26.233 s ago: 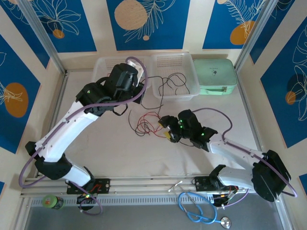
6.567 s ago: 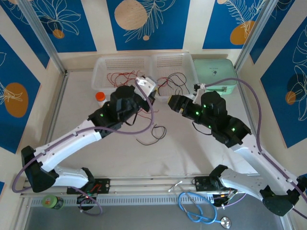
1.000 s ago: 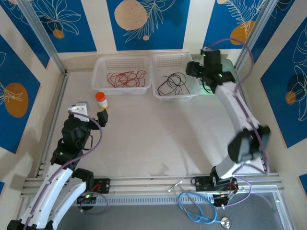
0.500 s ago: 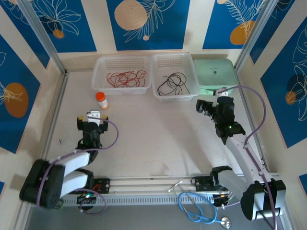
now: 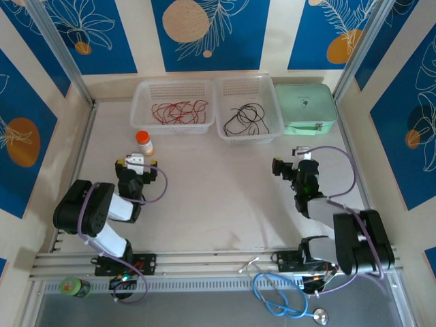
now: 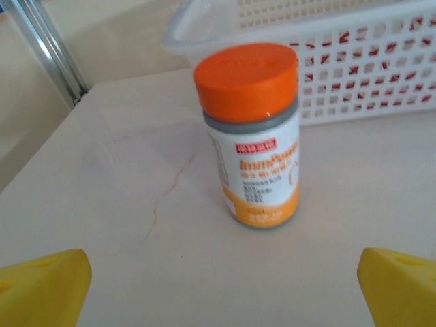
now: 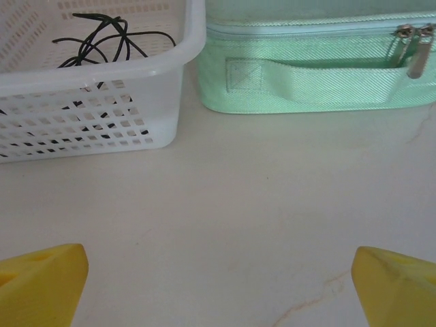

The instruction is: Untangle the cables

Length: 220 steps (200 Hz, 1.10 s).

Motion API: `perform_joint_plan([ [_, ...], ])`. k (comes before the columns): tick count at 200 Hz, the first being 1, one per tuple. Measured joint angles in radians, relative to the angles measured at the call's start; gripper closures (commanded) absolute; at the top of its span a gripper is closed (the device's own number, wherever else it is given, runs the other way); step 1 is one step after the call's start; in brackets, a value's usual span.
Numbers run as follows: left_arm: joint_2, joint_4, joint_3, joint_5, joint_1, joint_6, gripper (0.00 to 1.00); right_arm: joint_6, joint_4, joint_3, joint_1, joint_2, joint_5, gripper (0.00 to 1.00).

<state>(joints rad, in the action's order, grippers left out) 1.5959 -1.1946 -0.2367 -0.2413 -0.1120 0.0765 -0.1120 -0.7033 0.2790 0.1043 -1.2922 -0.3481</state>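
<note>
Arms retracted toward bases; left pincer (image 5: 135, 163), right pincer (image 5: 289, 167) spread, empty. Red cables (image 5: 178, 110) in left basket (image 5: 170, 86), black cables (image 5: 246, 120) in right basket (image 5: 245, 86), seemingly separate.

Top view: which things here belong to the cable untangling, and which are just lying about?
Part of the job:
- red cables, in the left basket
- black cables, in the right basket

Lying about:
- orange-capped bottle
- green case
- blue stethoscope at the near edge
</note>
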Motion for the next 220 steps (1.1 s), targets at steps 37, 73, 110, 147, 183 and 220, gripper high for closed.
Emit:
perform_joint_plan([
  [37, -0.017, 0.142, -0.115, 0.116, 0.062, -0.043, 0.00, 0.028, -0.174, 0.023, -0.017, -0.236, 0.080, 0.01],
  [73, -0.018, 0.193, -0.115, 0.156, 0.062, -0.050, 0.00, 0.011, -0.114, 0.133, -0.133, -0.242, 0.240, 0.01],
  [110, -0.018, 0.210, -0.115, 0.163, 0.062, -0.052, 0.00, 0.011, -0.103, 0.145, -0.118, -0.242, 0.282, 0.01],
  [147, -0.018, 0.217, -0.115, 0.164, 0.062, -0.053, 0.00, 0.011, -0.093, 0.145, -0.117, -0.242, 0.290, 0.01],
  [183, -0.018, 0.220, -0.115, 0.169, 0.062, -0.053, 0.00, 0.011, -0.092, 0.145, -0.117, -0.242, 0.290, 0.01],
  [220, -0.018, 0.258, -0.126, 0.223, 0.062, -0.045, 0.00, 0.011, -0.092, 0.145, -0.117, -0.242, 0.294, 0.01],
])
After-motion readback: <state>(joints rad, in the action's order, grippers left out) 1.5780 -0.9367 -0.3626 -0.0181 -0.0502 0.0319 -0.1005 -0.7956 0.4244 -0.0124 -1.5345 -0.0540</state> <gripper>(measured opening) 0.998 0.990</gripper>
